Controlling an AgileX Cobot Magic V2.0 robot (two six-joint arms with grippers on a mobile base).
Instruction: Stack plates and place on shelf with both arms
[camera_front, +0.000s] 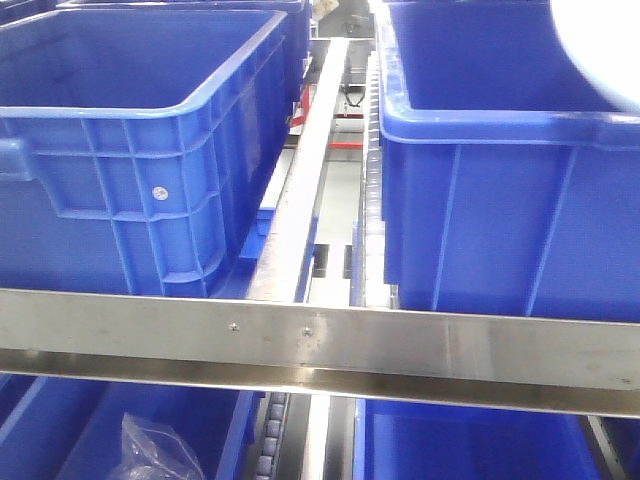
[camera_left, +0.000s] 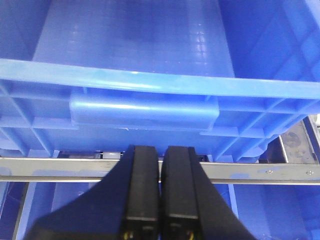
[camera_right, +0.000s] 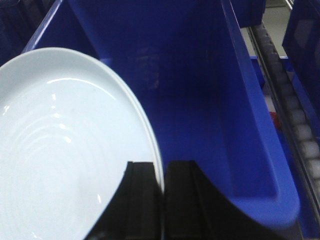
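Blue crates (camera_front: 150, 150) side by side; crumpled plastic bag (camera_front: 150, 445) below.

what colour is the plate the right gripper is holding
White, with faint concentric rings; the plate shows best in the right wrist view.

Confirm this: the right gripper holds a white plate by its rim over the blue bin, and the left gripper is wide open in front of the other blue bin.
One thing is wrong: the left gripper is shut, fingers pressed together with nothing between them, as the left wrist view shows. The rest stands: the right gripper pinches the white plate by its rim over the blue bin.
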